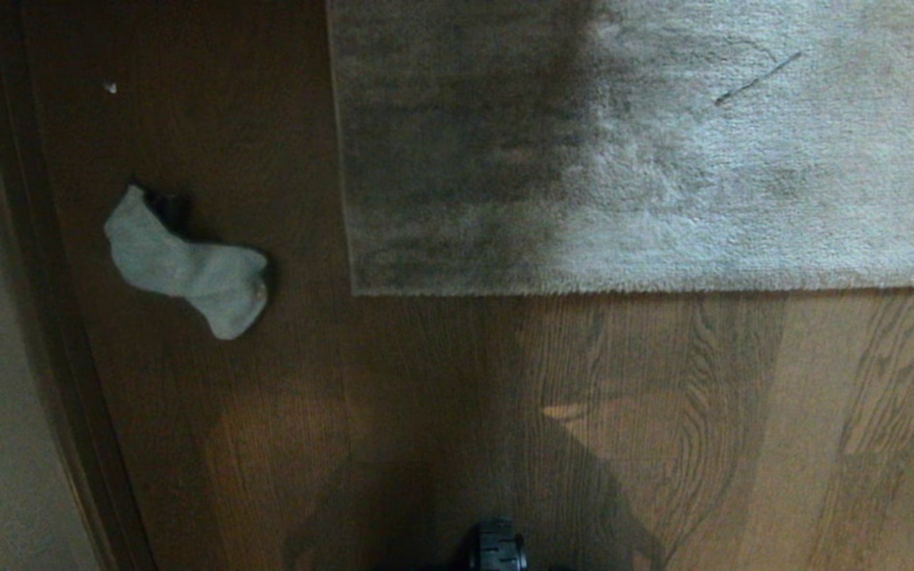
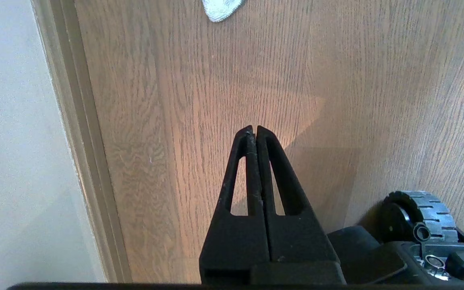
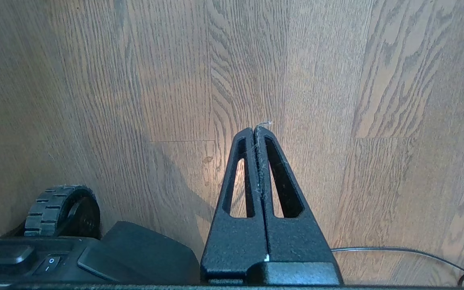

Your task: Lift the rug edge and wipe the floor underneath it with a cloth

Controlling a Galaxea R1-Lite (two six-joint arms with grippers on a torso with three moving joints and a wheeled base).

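Waiting low over the floor [image 1: 663, 412], both pincers pressed fully shut and carrying nothing.

Nothing is being touched yet: the left pincer [image 2: 253, 129] is hanging above bare planks near the skirting board [image 2: 83, 153], the right pincer [image 3: 256, 131] likewise over open floor beside the base wheel [image 3: 61, 209]. The cloth [image 1: 187, 266] is lying crumpled on the floor to the left of the rug edge [image 1: 584, 289], apart from the rug's near-left corner, which is sitting flat. Risks I'm seeing: the rug border is lying flush, so a shut or shallow pincer could be skating over the pile instead of getting under it; the cloth is soft and limp, so a pinch could be catching only a fold; and a thin cable [image 3: 409, 253] is trailing by the right arm, ready to snag.
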